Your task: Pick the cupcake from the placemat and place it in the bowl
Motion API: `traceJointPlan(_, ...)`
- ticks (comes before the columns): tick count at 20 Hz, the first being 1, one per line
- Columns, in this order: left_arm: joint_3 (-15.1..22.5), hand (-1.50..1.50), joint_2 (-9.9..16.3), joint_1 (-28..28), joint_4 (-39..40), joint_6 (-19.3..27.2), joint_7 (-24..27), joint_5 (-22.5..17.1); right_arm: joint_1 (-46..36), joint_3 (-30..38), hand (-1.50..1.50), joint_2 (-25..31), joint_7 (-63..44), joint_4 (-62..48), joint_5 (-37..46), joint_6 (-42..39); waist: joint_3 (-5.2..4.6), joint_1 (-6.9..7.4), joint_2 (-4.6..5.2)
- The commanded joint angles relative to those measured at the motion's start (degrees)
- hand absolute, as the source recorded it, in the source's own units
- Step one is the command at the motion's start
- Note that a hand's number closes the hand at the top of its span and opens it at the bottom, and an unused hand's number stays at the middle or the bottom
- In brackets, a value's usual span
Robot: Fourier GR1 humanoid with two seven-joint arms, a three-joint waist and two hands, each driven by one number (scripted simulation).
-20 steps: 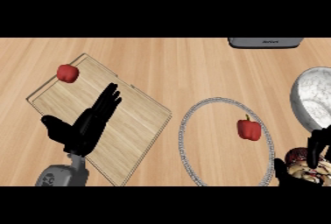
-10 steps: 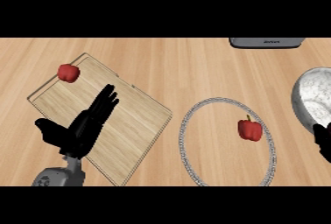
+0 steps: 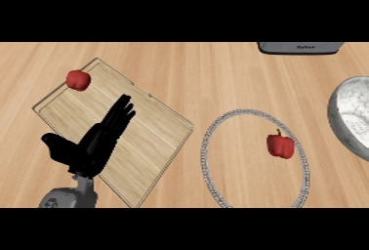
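No cupcake shows in the head view at this moment. The round placemat (image 3: 205, 152), with its grey beaded rim, lies right of centre and carries a red bell pepper (image 3: 280, 145). A metal bowl (image 3: 352, 118) is cut off by the right edge. My left hand (image 3: 90, 146) rests open at the lower left, fingers straight and pointing up over the wooden cutting board (image 3: 155, 128). It holds nothing. My right hand is out of the view.
A small red fruit (image 3: 78, 79) sits on the far left corner of the cutting board. A grey appliance (image 3: 299, 47) stands at the top right edge. Bare wooden counter lies between the board and the placemat.
My right hand, seen a second ago at the lower right curled on the cupcake, has slid off the right edge and out of view. The left hand has barely shifted.
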State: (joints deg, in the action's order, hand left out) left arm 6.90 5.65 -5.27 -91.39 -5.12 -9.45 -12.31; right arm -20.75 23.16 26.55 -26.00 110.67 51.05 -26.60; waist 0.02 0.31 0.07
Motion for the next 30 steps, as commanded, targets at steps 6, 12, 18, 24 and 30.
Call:
traceJointPlan(6,-1.1,0.00,-0.9,-3.7,3.6,-0.4,-0.5,-0.1,-5.8,0.1,1.50,7.6,16.1,-33.1,7.1,17.9,0.02,0.55,0.33)
traceJointPlan(12,1.5,0.00,-2.4,-1.5,0.1,2.0,-1.8,2.3,-10.4,1.4,1.50,9.0,12.7,-51.1,9.2,17.3,0.08,1.60,0.45)
traceJointPlan(18,0.1,0.00,-2.1,-2.0,3.4,-0.7,2.3,1.5,-17.2,5.6,-1.50,8.6,22.7,-67.1,3.6,25.8,0.07,1.07,0.42)
traceJointPlan(24,0.6,0.00,-3.2,-2.4,1.8,2.0,-0.7,2.4,-18.8,16.0,-1.50,4.5,29.1,-62.3,-10.3,29.6,0.14,-0.35,-0.15)
traceJointPlan(30,-1.4,0.00,-1.5,-0.3,1.4,0.9,0.2,1.3,-14.8,25.1,-1.50,2.3,42.2,-53.6,-26.1,25.8,0.02,-2.25,-0.75)
